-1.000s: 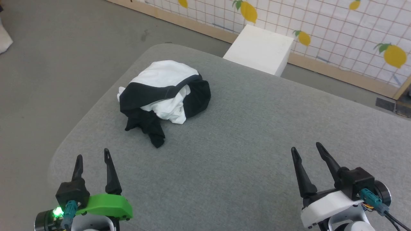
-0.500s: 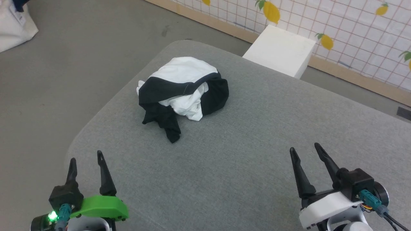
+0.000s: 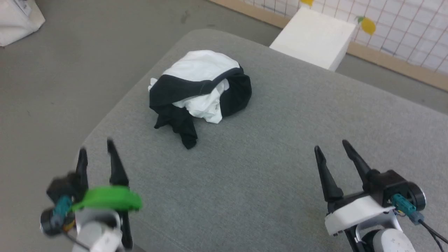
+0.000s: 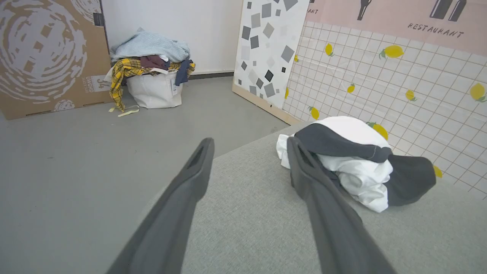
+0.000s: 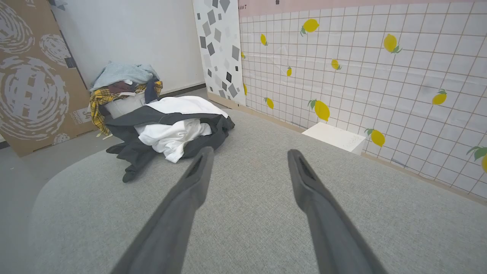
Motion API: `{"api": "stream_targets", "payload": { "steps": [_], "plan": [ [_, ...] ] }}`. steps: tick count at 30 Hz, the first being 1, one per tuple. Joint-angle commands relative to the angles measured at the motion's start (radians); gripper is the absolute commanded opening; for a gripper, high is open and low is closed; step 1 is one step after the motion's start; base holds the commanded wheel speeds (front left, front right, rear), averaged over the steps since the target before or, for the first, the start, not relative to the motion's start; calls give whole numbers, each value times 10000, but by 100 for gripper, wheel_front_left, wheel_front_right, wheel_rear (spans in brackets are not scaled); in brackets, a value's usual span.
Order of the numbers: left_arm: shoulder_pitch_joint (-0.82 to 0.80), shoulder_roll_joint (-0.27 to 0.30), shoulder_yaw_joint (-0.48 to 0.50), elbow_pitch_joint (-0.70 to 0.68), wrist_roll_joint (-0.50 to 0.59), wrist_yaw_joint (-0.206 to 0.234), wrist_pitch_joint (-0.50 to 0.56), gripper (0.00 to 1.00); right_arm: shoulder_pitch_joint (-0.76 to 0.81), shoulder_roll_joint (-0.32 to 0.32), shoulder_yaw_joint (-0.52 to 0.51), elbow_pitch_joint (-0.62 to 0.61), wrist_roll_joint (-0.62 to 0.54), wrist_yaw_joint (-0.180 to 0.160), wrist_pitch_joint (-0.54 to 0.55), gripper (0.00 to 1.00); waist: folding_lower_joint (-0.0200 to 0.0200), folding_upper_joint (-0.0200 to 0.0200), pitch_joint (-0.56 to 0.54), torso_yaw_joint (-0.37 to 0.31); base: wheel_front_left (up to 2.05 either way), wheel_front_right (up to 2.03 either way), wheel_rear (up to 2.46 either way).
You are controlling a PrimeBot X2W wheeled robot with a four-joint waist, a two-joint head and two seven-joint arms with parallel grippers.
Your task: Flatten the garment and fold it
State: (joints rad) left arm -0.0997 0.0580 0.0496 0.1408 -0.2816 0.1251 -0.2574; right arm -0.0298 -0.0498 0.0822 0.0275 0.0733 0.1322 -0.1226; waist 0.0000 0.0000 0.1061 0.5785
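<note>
The garment (image 3: 199, 92) lies crumpled in a mound on the grey padded surface (image 3: 266, 164), toward 11 o'clock from the middle of the head view. A black band crosses the bundled white cloth, and a black end trails toward 6 o'clock. The left gripper (image 3: 96, 147), blurred, hangs at 8 o'clock over the surface's near corner, jaws apart and empty, with the garment at its 1 o'clock. The right gripper (image 3: 330, 145) is at 4 o'clock, jaws likewise spread on nothing, the garment well apart at its 10 o'clock. A white box (image 3: 315, 36) stands on the floor at 1 o'clock.
</note>
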Motion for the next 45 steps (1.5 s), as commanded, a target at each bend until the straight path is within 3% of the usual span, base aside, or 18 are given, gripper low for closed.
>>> {"api": "stream_targets", "payload": {
  "steps": [1, 9, 15, 20, 30, 31, 32, 33, 38, 39, 45],
  "plan": [
    [-706, -44, -24, 209, -179, -150, -12, 100, -231, -4, 11, -122, -118, -15, 79, 100, 0, 0, 849, -561, 0, 0, 0],
    [-4320, 429, 319, 2114, -1237, -632, 1314, 100, -1057, -4, 136, -549, -523, -15, 353, 100, 0, 0, 2905, -1975, 0, 0, 0],
    [-6227, 1285, 753, 3717, -2166, -671, 3891, 100, -1684, -4, 372, -527, -511, -15, 204, 100, 0, 0, 4294, -3407, 0, 0, 0],
    [-6483, 1887, 1040, 4366, -2724, -497, 5901, 100, -1981, -4, 387, -345, -351, -15, -54, 100, 0, 0, 4917, -4188, 0, 0, 0],
    [-5495, 2598, 1115, 4754, -3184, -64, 8807, 100, -2146, -4, 442, 210, -27, -15, -507, 100, 0, 0, 4703, -4711, 0, 0, 0],
    [-5391, 2717, 1097, 4663, -3101, -50, 8785, 52, -2146, -4, 443, 271, 8, -15, -544, 100, 0, 0, 4590, -4715, 0, 0, 0],
    [-5285, 2865, 1118, 4505, -2971, -5, 8566, 16, -2137, -4, 443, 351, 47, -15, -585, 100, 0, 0, 4424, -4714, 0, 0, 0],
    [-5221, 2978, 1147, 4332, -2846, 16, 8243, 0, -2123, -4, 438, 416, 65, -15, -620, 100, 0, 0, 4278, -4707, 0, 0, 0],
    [-5025, 3500, 1322, 3458, -1906, 248, 5551, 0, -1832, -4, 335, 832, 277, -15, -776, 100, 0, 0, 3081, -4606, 0, 0, 0],
    [-4982, 3681, 1253, 3107, -1445, 283, 4431, 0, -1642, -4, 302, 1017, 401, -15, -837, 100, 0, 0, 2443, -4581, 0, 0, 0],
    [-4998, 4063, 727, 1892, -292, 276, 2241, 0, -987, -4, 208, 1351, 734, -15, -950, 100, 0, 0, 769, -4715, 0, 0, 0]
  ]
}}
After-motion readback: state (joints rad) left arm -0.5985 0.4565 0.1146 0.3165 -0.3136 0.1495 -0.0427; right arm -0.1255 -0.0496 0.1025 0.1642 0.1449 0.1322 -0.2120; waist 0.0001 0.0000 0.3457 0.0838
